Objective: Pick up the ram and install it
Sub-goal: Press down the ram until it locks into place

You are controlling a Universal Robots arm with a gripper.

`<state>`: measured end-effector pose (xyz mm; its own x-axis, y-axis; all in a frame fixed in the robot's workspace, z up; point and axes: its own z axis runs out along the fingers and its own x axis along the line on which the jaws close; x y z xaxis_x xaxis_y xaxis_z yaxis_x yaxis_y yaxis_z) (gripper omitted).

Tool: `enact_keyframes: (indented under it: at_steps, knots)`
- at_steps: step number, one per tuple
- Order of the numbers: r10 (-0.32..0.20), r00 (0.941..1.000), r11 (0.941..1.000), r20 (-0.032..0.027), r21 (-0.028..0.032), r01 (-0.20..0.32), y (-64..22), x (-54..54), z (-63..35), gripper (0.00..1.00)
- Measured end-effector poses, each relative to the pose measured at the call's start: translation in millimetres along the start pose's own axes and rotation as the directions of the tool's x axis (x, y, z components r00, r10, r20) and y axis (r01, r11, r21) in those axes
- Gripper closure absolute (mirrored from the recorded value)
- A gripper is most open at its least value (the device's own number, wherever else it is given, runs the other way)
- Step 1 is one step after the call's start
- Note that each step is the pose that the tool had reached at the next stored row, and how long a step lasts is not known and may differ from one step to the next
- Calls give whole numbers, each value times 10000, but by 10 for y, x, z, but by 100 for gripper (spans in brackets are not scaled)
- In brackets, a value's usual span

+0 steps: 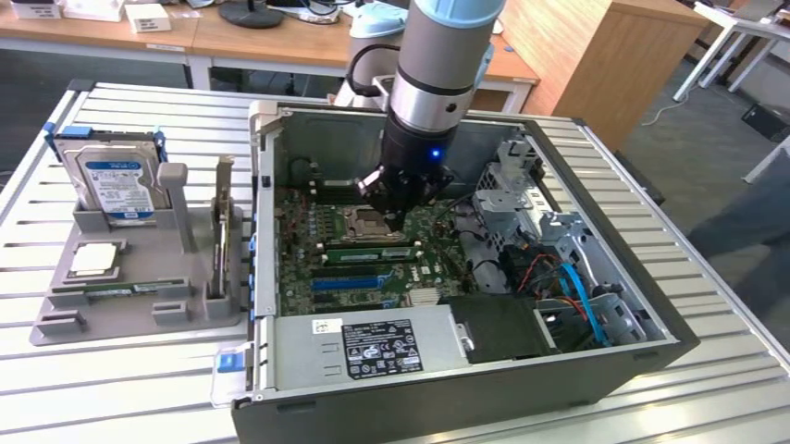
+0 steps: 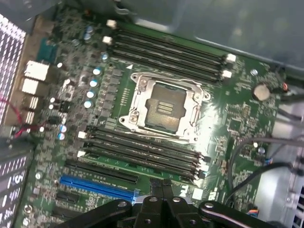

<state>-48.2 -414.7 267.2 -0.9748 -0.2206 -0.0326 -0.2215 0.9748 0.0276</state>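
The gripper (image 1: pixel 398 220), fingers pinched together and holding nothing, is hovering just above the ram (image 1: pixel 366 252) lying seated lengthwise in its motherboard (image 2: pixel 237 123) slot inside the case (image 1: pixel 432 398).

The exterior view looks down at a slant from above the near side of a slatted table (image 1: pixel 136 388), far enough off to take in the whole open computer case (image 1: pixel 642 342), a grey parts holder (image 1: pixel 111 319) and desks behind. The wrist view looks down from close above the motherboard (image 2: pixel 237 118). Both views share the processor socket (image 1: pixel 366 221) (image 2: pixel 164 107) and the memory slots (image 1: pixel 364 252) (image 2: pixel 142 149) beside it.
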Motion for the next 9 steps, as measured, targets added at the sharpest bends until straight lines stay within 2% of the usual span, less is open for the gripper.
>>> enact_keyframes:
  at_steps: [4,9]
  knots:
    - [683,9977,9977,19,22,-683,0,0,0,89]
    - [1392,9903,9903,41,43,-1392,0,0,0,89]
